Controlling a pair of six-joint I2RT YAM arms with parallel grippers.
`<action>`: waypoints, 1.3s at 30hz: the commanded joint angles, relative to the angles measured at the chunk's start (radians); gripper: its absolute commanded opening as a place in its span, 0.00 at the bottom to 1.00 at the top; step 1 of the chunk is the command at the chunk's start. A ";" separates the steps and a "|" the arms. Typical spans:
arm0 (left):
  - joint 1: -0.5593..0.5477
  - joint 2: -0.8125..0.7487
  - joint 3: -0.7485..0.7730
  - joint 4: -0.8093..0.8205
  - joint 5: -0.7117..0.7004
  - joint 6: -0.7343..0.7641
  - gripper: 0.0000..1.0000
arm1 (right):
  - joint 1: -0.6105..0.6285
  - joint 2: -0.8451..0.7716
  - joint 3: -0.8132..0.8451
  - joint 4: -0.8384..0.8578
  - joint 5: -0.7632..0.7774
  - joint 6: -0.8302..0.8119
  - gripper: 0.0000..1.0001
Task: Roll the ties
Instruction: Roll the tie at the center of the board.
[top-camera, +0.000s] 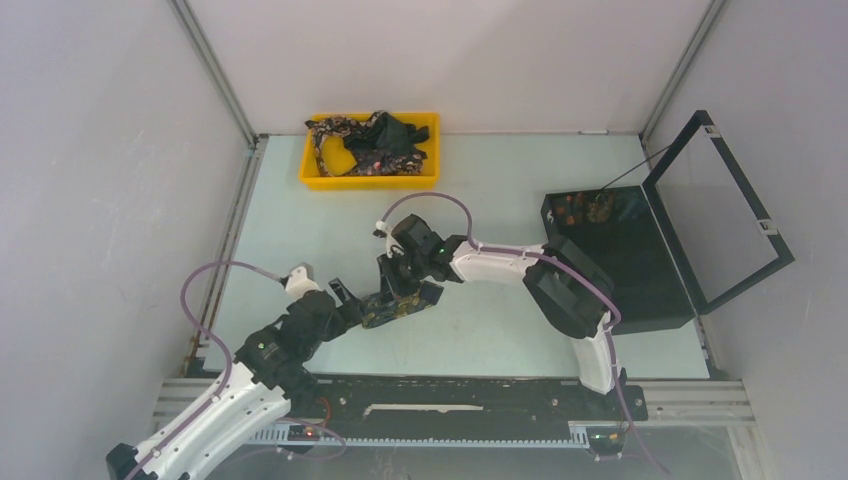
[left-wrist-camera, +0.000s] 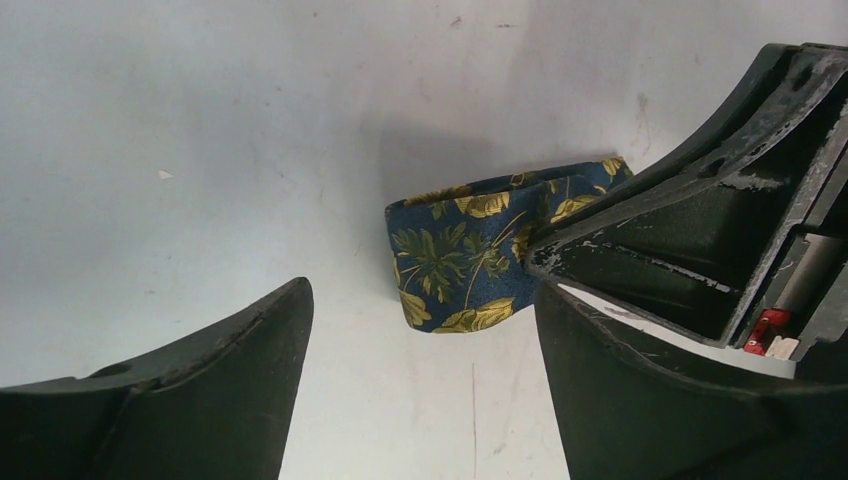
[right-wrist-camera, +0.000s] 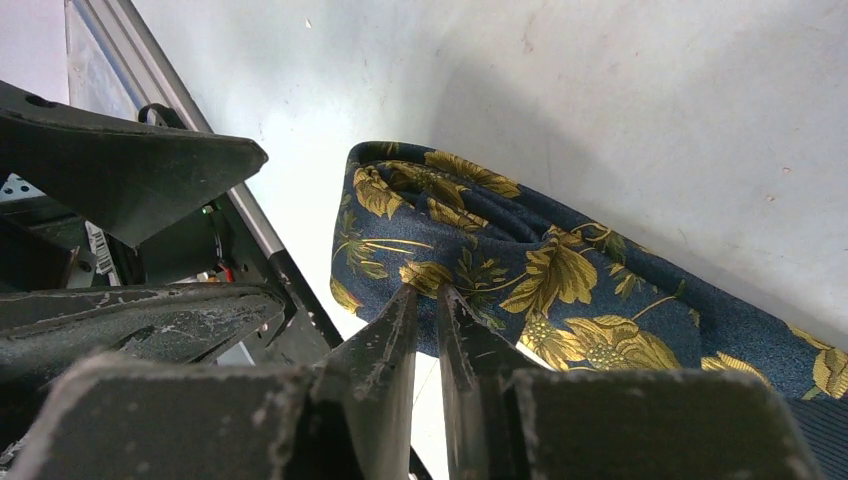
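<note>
Pale green tabletop (top-camera: 500, 200) fills the enclosure floor. Near its centre lies a folded navy fabric tie (right-wrist-camera: 560, 280) printed with gold leaves. The right gripper (right-wrist-camera: 428, 295) is over its edge with narrow jaws shut (no fabric in the slit). The left gripper (left-wrist-camera: 420, 300), at 9 o'clock of the tie, stands wide, not touching. More patterned ties (top-camera: 375, 140) fill a yellow plastic tray (top-camera: 312, 170) at 12 o'clock.

A navy tie (top-camera: 400, 305) with gold leaves lies loosely rolled mid-tabletop (top-camera: 300, 230); more ties (top-camera: 372, 145) lie heaped in the far yellow tray (top-camera: 370, 182).
</note>
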 joint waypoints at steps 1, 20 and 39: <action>0.038 0.022 -0.020 0.096 0.071 0.008 0.86 | -0.006 0.007 -0.036 -0.001 0.045 -0.031 0.17; 0.174 0.075 -0.141 0.322 0.264 -0.020 0.79 | -0.028 0.020 -0.082 0.020 0.037 -0.052 0.16; 0.205 0.207 -0.225 0.500 0.342 -0.096 0.72 | -0.032 0.032 -0.093 0.026 0.031 -0.062 0.16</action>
